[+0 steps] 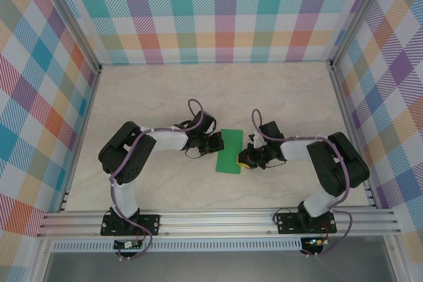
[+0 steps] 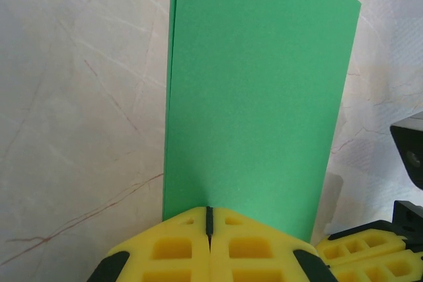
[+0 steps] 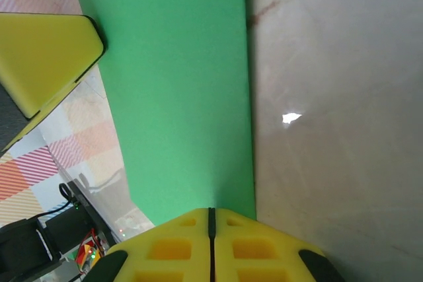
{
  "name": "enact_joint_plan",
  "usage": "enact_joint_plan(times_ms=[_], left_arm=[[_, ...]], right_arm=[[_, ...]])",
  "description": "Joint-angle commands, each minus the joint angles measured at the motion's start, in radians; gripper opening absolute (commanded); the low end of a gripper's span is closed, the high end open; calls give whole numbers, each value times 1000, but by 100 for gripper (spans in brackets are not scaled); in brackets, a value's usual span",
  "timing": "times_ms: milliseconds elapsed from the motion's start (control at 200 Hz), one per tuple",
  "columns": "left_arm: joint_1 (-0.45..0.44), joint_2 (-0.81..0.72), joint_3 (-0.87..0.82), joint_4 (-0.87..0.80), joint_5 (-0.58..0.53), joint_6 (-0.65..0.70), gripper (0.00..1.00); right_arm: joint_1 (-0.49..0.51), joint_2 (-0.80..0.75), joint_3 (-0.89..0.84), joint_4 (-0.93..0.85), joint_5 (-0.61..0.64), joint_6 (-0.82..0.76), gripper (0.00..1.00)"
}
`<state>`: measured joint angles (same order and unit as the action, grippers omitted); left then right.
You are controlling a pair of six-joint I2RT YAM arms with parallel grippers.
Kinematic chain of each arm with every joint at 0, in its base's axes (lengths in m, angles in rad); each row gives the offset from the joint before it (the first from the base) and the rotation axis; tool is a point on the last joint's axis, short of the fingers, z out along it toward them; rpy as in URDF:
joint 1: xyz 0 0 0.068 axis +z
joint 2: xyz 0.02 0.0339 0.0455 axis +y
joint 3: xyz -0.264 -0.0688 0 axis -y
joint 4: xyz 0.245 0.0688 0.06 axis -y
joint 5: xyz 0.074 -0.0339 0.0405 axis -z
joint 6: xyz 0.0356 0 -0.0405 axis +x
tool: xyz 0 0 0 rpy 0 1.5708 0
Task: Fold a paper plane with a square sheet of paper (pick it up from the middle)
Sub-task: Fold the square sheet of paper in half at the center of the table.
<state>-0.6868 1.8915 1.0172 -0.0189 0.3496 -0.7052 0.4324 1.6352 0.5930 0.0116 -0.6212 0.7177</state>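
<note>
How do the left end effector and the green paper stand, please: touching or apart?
Touching: the left wrist view shows the left end effector shut on the green paper.

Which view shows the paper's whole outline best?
Top external: the whole paper shows between the left gripper and right gripper. Both wrist views are close-ups that crop it.

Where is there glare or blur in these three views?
Right wrist: one small glare spot on the table beside the green paper. Left wrist: paper sharp, evenly lit. Top external: soft even light, no glare.
</note>
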Motion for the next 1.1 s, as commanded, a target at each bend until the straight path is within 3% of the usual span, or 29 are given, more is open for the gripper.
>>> enact_joint_plan(times_ms=[0, 440, 835, 1095], left_arm=[[-8, 21, -50, -133, -61, 13, 0], [-8, 32, -45, -146, -55, 23, 0], [-8, 26, -55, -127, -57, 6, 0], [-7, 17, -63, -122, -55, 6, 0]], right_arm=[[5, 54, -20, 13, 40, -27, 6], [23, -148, -98, 41, -6, -11, 7], [35, -92, -134, 16, -2, -46, 8], [44, -191, -118, 6, -26, -11, 9]])
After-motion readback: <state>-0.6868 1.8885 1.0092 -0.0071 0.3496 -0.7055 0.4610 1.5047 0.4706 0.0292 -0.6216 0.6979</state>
